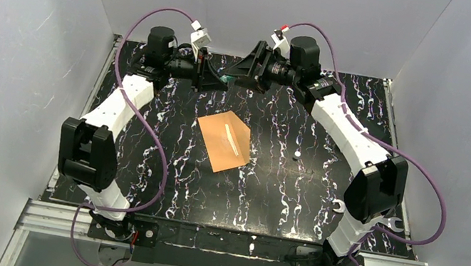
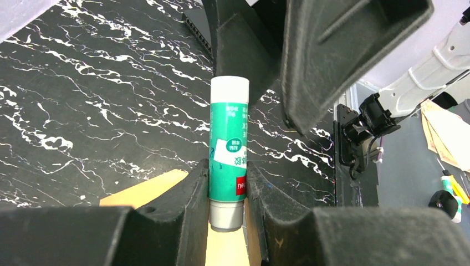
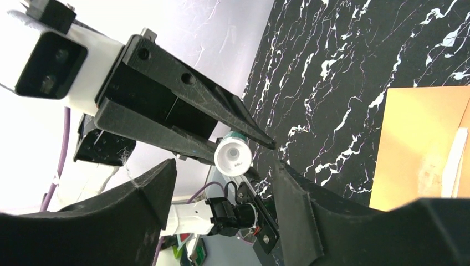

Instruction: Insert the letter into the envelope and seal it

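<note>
Both arms reach to the upper middle of the top view, forearms level, grippers nose to nose. The left gripper [image 2: 227, 185] pinches a green glue stick [image 2: 228, 144] by its lower body. The right gripper [image 3: 221, 166] has its jaws spread wide either side of the white cap [image 3: 233, 157] (neither finger touching it). The envelope [image 1: 222, 142] lies flat at the frame's centre, below them.

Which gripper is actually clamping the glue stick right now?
The left gripper: it is shut on the body of the green cylindrical glue stick. The right gripper stands open, spread either side of the white cap.
</note>
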Motion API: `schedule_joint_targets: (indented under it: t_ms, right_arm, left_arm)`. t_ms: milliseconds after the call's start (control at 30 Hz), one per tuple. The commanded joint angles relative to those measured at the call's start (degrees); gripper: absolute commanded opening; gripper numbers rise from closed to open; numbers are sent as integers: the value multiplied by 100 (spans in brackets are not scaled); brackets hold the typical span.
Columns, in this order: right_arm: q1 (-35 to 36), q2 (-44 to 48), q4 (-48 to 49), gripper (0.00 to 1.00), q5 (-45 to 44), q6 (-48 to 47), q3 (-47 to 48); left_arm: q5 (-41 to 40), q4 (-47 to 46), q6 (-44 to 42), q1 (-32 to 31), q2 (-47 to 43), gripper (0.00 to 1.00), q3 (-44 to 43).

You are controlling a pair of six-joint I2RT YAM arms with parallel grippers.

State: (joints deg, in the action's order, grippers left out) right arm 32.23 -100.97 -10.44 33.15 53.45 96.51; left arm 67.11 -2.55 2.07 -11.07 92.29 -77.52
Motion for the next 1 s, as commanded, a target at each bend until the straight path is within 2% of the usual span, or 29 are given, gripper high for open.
schedule_joint_targets:
  t_ms: [0,133,300,467,533,700,767,900,933,967]
  right_arm:
    - [85,45,259,68,106,-84,-43]
    - [130,-60,232,52,-19,-124,58]
    - [143,-164,127,43,-78,-155,181]
    - [191,-262,-26,44,-71,-196,280]
    - [211,-289,-43,41,-56,-186,313]
    - [240,-317,-213,42,-58,-253,446]
    - [249,-318,-230,41,-89,-287,436]
    - [249,-315,-242,11,-190,-316,447]
    - [249,-287,-233,4,-259,-321,430]
    - [249,-251,-228,1,-335,-343,415]
  left_arm:
    - [157,11,-56,-37,105,0,-351]
    - [336,15,-100,-137,87,0,-277]
    - [306,63,-164,-208,77,0,-310]
    - [303,89,-183,-245,95,0,-375]
    - [224,152,-177,-253,109,0,-424]
    - [-516,75,170,-251,92,0,-454]
    - [-533,-19,279,-266,79,0,-428]
    - [-421,-32,386,-334,30,0,-365]
    - [-434,-56,417,-329,-1,2,-320]
    - [-495,-69,445,-334,-38,6,-281]
